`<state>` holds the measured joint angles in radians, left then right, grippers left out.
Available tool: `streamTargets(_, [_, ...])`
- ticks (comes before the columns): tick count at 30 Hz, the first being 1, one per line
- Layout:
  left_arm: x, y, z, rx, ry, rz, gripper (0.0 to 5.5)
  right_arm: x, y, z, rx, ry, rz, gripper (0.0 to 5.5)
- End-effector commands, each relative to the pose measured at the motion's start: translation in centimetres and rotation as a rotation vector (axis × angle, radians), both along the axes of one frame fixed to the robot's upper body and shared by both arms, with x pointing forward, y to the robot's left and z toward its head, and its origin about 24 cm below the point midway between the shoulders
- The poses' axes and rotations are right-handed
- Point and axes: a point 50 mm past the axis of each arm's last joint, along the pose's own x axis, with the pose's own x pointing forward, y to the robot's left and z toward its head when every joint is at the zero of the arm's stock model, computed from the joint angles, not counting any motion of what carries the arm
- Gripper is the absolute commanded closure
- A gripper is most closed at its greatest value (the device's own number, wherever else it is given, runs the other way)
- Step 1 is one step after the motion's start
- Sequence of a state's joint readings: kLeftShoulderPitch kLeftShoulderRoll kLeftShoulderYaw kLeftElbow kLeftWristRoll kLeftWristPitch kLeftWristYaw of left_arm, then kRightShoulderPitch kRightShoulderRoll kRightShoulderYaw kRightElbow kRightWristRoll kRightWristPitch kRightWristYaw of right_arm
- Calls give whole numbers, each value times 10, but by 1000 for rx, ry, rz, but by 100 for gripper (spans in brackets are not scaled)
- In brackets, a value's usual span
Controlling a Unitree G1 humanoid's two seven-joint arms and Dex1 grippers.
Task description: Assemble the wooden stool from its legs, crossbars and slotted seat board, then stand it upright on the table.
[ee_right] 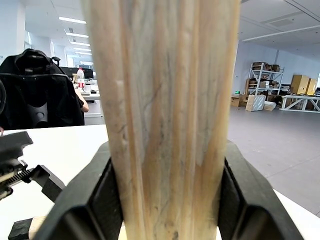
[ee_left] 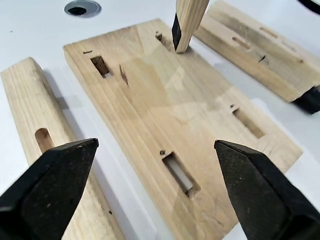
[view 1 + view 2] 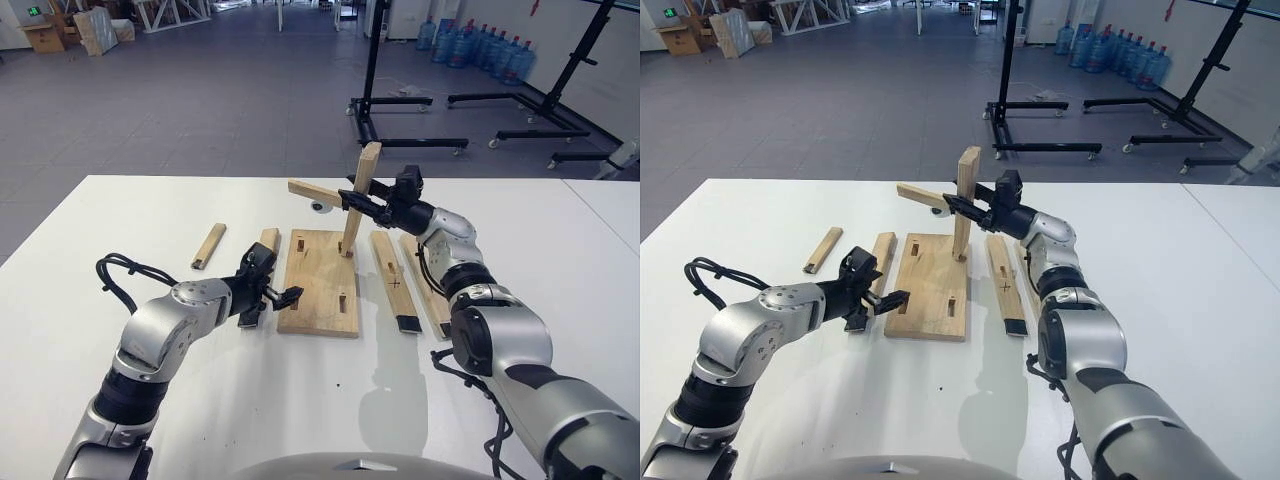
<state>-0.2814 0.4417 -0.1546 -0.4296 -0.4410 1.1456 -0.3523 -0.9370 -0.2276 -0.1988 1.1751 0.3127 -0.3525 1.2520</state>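
The slotted seat board (image 3: 318, 290) lies flat on the white table (image 3: 120, 230). My right gripper (image 3: 362, 200) is shut on a wooden leg (image 3: 361, 190), holding it nearly upright with its dark lower tip (image 2: 179, 37) resting at the board's far right slot. In the right wrist view the leg (image 1: 165, 100) stands between both fingers (image 1: 92, 200). My left gripper (image 3: 270, 297) is open, low over the board's left edge, with nothing between its fingers (image 2: 47, 192). A second leg (image 2: 35, 105) lies just left of the board.
Two more legs (image 3: 392, 280) (image 3: 432, 295) lie to the right of the board. A short crossbar (image 3: 209, 245) rests at the left. Another bar (image 3: 313, 191) is joined to the upright leg, held up in the air above a round table hole (image 2: 82, 8). Floor stands (image 3: 410, 100) are beyond the table.
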Motion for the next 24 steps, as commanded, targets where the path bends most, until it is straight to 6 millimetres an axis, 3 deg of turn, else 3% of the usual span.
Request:
streamTargets(1, [5, 1, 7, 33, -36, 25, 123, 6, 0, 20, 40, -68, -25, 344])
streamTargets(8, [4, -5, 1, 56, -41, 24, 123, -2, 9, 19, 72, -171, 31, 344])
streamTargets(13, [3, -6, -1, 50, -35, 24, 123, -11, 13, 3, -52, -222, 69, 344])
streamTargets(18, [3, -6, -1, 46, -36, 21, 123, -11, 13, 3, -123, -262, 60, 344])
streamTargets(24, [2, -8, -2, 46, -36, 19, 123, -14, 19, -8, -109, -198, 91, 344])
